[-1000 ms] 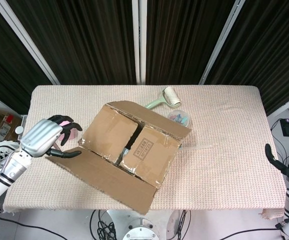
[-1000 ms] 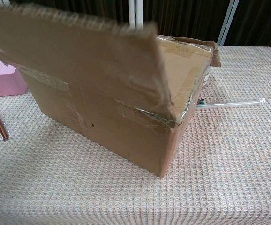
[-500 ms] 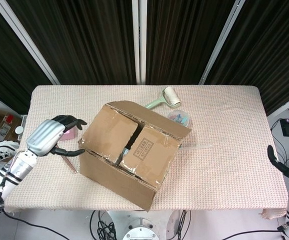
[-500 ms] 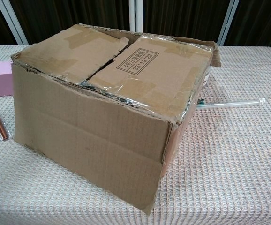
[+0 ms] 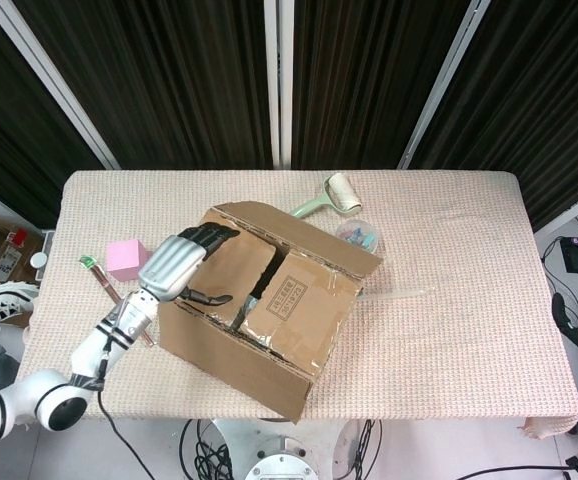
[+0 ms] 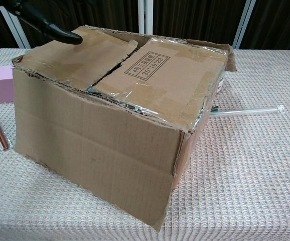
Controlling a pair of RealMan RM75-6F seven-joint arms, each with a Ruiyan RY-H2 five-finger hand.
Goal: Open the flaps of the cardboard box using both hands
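My left hand sits over the near-left corner of the cardboard box, fingers spread and holding nothing, thumb reaching toward the seam between the two inner flaps just under my fingertips, probably to hook an edge. The long outer flap hangs down the front, already open. My right hand is beside the table's right edge, open and empty.

Table: cardboard box, pink block.
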